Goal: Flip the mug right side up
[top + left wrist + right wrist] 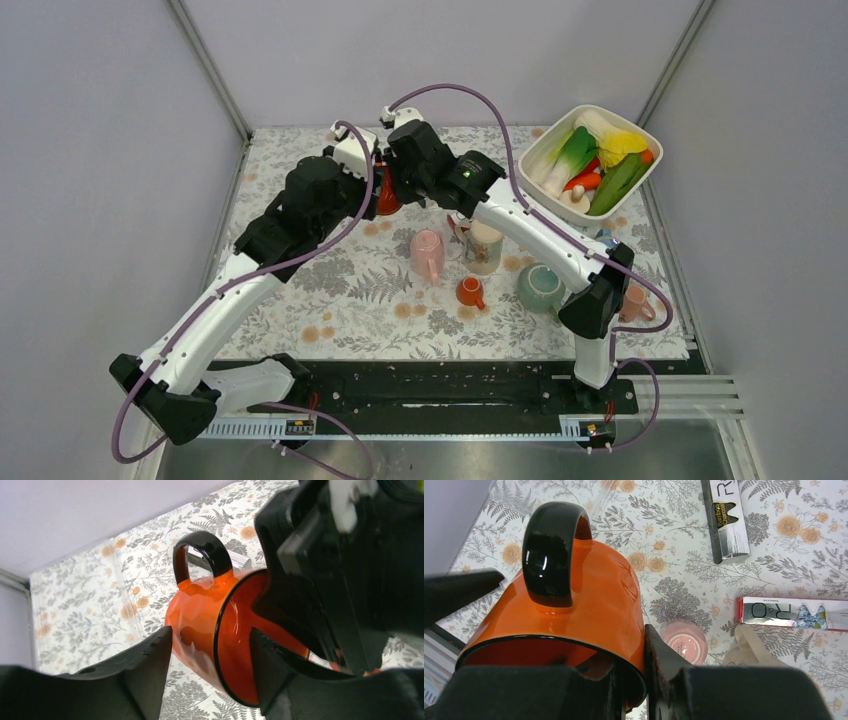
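The mug (589, 605) is held up over the far tabletop (350, 290), rim pinched by the right fingers (661, 670). The left fingers (145, 675) are open around it. It could be dropped if let go too soon

In the right wrist view, a dark box (726, 522) lying flat on the tabletop (684, 575) carries the small gold words "Bamboo Charcoal" along its length. Beside them is a big dark "R" whose following letters are cut off by the picture's edge. A red and silver box (791, 614) lying near it shows large dark letters that begin "R" and "O"; the letters after these and the small print on its blue patch are too blurred to read.
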Available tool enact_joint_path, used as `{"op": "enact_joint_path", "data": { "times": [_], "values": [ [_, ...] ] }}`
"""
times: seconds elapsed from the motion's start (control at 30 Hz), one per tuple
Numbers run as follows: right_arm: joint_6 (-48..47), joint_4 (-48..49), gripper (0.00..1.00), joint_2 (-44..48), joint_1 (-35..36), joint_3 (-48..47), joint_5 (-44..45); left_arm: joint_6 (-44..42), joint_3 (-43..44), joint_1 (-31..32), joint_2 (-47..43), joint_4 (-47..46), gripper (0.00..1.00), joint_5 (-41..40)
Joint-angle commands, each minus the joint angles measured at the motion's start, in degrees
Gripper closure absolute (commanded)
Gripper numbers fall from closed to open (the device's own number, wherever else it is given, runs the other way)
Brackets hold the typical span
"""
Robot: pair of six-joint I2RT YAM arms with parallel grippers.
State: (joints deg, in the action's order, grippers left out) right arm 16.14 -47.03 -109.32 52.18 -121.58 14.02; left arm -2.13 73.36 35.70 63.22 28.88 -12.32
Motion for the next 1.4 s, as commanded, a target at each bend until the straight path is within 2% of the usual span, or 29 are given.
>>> {"op": "enact_joint_path", "data": {
  "times": [0.0,0.1,0.17,0.3,0.43,0.47,0.53,0.57,0.7,0.93,1.0,1.03,1.17,1.2,1.3,1.37],
  "values": [
    [4.1,9.4,1.00,3.4,0.2,1.5,-0.1,-1.5,1.6,-1.0,2.4,-4.1,0.54,-6.1],
    [4.5,12.0,1.00,4.0,0.2,3.7,0.1,-2.2,1.2,-2.8,3.4,-3.9,0.84,-4.9],
    [4.9,13.5,1.00,4.2,0.2,4.9,-0.2,-2.5,1.2,-4.3,4.2,-2.9,1.00,-2.8],
    [6.0,16.6,1.00,4.0,-0.1,6.4,-0.8,-3.2,-0.3,-6.9,5.0,-2.3,1.00,1.0],
    [8.4,21.0,1.00,4.4,-0.7,8.9,-2.1,-4.2,-3.5,-7.3,4.9,-4.8,1.00,1.4],
    [9.2,22.8,1.00,5.0,-0.7,10.1,-2.2,-4.4,-4.3,-7.4,5.0,-5.5,0.96,0.8],
    [10.9,27.3,1.00,6.5,-0.7,13.7,-2.1,-4.9,-5.8,-7.6,5.5,-7.4,0.79,-0.8],
    [11.8,29.4,1.00,7.2,-0.7,15.2,-2.0,-5.3,-6.5,-7.7,5.8,-8.5,0.74,-1.8],
    [12.8,32.5,1.00,8.5,-0.7,18.1,-1.1,-6.7,-8.0,-7.9,6.5,-11.3,0.69,-4.6],
    [13.2,32.9,1.00,8.3,-0.9,18.6,-0.1,-8.3,-8.4,-7.9,6.3,-10.9,0.49,-4.7],
    [13.4,33.3,1.00,8.2,-1.0,18.5,0.4,-9.1,-8.7,-7.9,6.3,-10.9,0.46,-5.3],
    [13.6,33.5,1.00,8.2,-1.1,18.4,0.5,-9.6,-9.0,-7.9,6.3,-11.3,0.50,-5.9],
    [13.7,34.0,1.00,7.7,-1.0,18.5,0.0,-11.7,-10.0,-7.9,5.7,-13.8,0.92,-7.8],
    [13.7,34.0,1.00,7.4,-1.2,18.5,-0.3,-11.9,-9.8,-7.9,5.8,-13.7,1.00,-7.8],
    [13.8,34.4,0.98,7.0,-1.8,18.7,-3.4,-12.4,-9.8,-8.7,5.9,-14.0,1.00,-6.6],
    [13.9,34.5,0.70,6.9,-2.5,19.0,-5.8,-12.7,-9.3,-10.8,7.2,-14.0,1.00,-3.7]
  ]
}}
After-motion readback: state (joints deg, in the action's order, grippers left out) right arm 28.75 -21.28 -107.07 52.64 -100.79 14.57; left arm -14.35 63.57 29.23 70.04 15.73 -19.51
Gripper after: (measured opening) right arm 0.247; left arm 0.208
